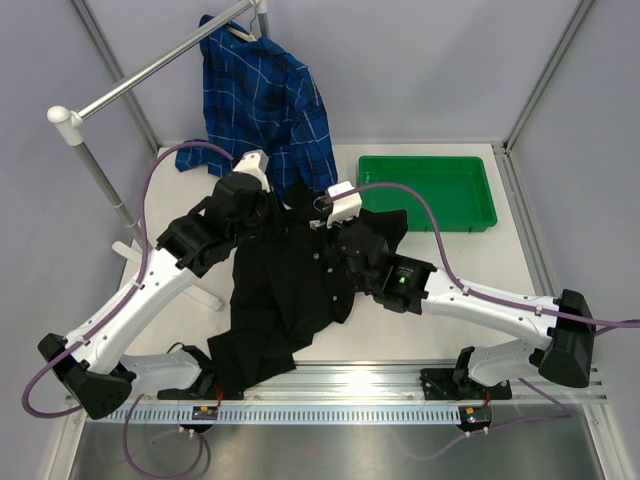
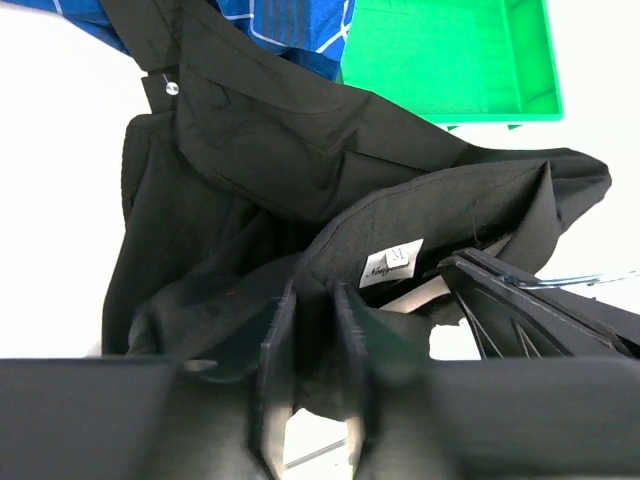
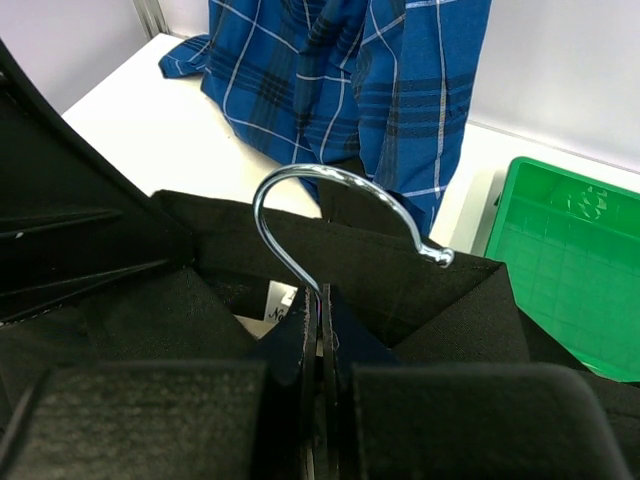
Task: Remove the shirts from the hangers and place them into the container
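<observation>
- Because soft, light and limp, best held at the collar: black shirt [image 1: 285, 290], held up over mid-table, left of the green tray [image 1: 425, 190].
- Pinching a collar fold: left gripper [image 2: 312, 310] jaws.
- Pressed together on the stiff hanger hook [image 3: 345, 180]: right gripper [image 3: 322, 300] jaws.

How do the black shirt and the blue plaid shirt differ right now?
The black shirt is held up by the grippers, its lower part draping down to the table; the blue plaid shirt hangs from the rail. The black one is plain, the plaid one white-lined. The right gripper is shut on the black shirt's hanger hook, the left gripper at its collar; neither gripper holds the plaid shirt. Neither is in the green tray.
</observation>
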